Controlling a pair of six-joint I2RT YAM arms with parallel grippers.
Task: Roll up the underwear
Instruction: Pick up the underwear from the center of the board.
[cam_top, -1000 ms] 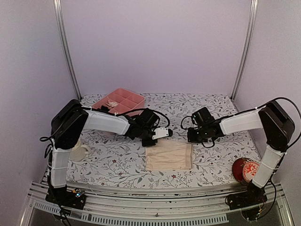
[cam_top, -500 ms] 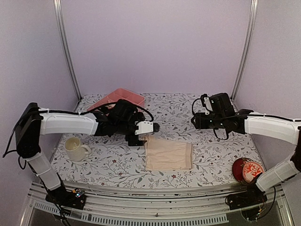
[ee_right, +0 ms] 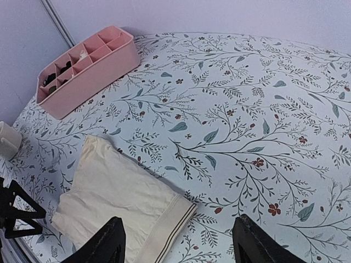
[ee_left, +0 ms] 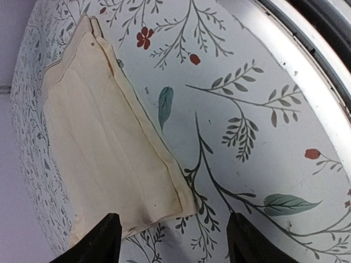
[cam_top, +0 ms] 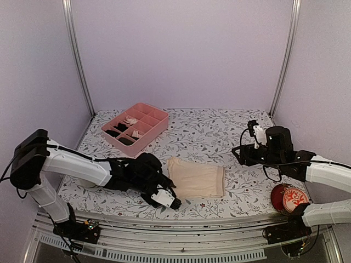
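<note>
**Hidden, cut off or unclear**
- Mug (ee_right: pixel 6 139): cream and glossy. It was cut off by the left edge of the right wrist view and hidden behind the left arm from overhead.
- Red round object (cam_top: pixel 286 197): sat at the table's near right corner, with a white pattern on top. The right arm covered part of its near side, and what it was could not be told.
- Pink tray (cam_top: pixel 135 125): stood at the far left. Small dark and pale bundles lay in some compartments, too small to identify.
- Whether the left gripper touched the cloth could not be told.

**Task item**
- Underwear (cam_top: pixel 196 181): one pale peach-beige garment of thin, soft fabric. It lay flat and unrolled in a roughly rectangular fold, mid-table toward the near edge. The long edges were seamed, and one short end carried a band with dark stitch lines. Faint creases ran lengthwise.

**Grippers**
- Left gripper (cam_top: pixel 173 201): black fingers (ee_left: pixel 104 241) spread wide. It was low over the table, just beside the garment's near left corner.
- Right gripper (cam_top: pixel 241 157): fingers (ee_right: pixel 109 244) likewise spread. It was raised and well apart from the garment, on its right.

**Setting**
- Table (cam_top: pixel 219 126): covered in white cloth printed with leafy sprigs and small red flowers.
- Metal rail (ee_left: pixel 307 38): smooth and grey, running along the table's near edge.
- Tray: rigid and matte, with straight dividers.
</note>
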